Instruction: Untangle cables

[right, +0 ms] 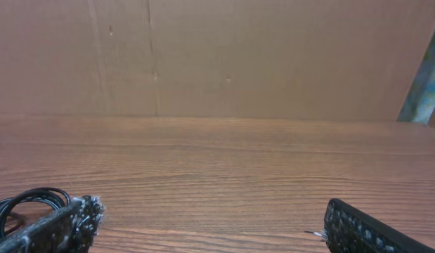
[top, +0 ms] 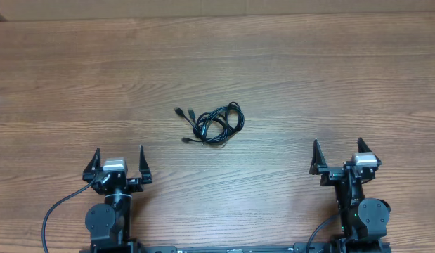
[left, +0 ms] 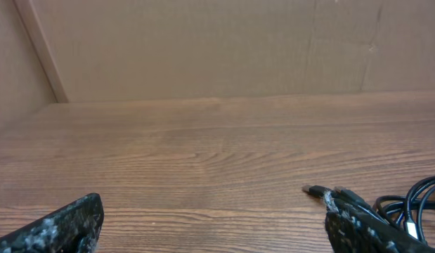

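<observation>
The cables (top: pixel 216 124) lie as one loose, tangled bundle on the wooden table (top: pixel 308 70), near its middle. The bundle sits forward of both arms and between them, somewhat closer to the left arm's side. Several thin black loops overlap one another. Small dark plug ends (top: pixel 178 111) stick out from the bundle's left edge and rest flat on the wood.

The left gripper (top: pixel 119 150) is raised above the table at the near edge with its jaws spread wide and nothing between them. It is well apart from the bundle. In the left wrist view the loops and one plug show at the lower right, partly hidden behind that side's finger (left: pixel 372 235).

The right gripper (top: pixel 337 142) is likewise spread wide, empty, and well clear of the bundle. Its wrist view shows one black loop at the lower left, just beyond a finger (right: pixel 55 228).

A plain brown panel (left: pixel 203 49) stands behind the table's far edge.
</observation>
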Tool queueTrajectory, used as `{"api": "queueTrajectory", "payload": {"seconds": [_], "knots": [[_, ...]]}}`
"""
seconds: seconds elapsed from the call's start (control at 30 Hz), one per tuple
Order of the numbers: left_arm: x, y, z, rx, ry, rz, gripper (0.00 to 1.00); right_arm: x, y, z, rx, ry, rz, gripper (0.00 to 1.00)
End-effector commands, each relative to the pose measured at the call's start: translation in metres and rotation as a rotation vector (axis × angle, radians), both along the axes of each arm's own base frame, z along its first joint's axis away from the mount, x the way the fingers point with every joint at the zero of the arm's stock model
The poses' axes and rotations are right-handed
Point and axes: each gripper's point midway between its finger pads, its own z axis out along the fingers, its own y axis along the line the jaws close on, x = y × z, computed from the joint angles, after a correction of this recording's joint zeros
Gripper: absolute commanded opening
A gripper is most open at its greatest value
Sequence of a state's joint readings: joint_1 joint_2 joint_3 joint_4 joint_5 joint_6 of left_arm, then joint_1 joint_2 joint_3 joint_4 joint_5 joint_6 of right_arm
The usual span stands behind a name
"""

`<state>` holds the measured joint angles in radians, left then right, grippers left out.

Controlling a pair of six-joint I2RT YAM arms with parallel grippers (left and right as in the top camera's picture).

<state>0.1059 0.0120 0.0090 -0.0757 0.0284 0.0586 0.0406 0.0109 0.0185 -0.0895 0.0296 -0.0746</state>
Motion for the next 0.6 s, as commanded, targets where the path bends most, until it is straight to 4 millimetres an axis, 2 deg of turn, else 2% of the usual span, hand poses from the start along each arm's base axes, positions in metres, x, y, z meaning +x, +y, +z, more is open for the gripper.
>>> {"api": "queueTrajectory", "payload": {"seconds": [0.0, 0.57], "knots": [[0.0006, -0.0142, -0.0007, -0.006, -0.002, -0.057, 1.00, 0.0002, 0.0000, -0.0017, -0.001, -0.004, 0.002, 1.00], [0.0007, -0.0167, -0.0010, -0.006, -0.001, -0.067, 1.00, 0.0001, 0.0000, -0.0018, -0.001, -0.003, 0.002, 1.00]]}}
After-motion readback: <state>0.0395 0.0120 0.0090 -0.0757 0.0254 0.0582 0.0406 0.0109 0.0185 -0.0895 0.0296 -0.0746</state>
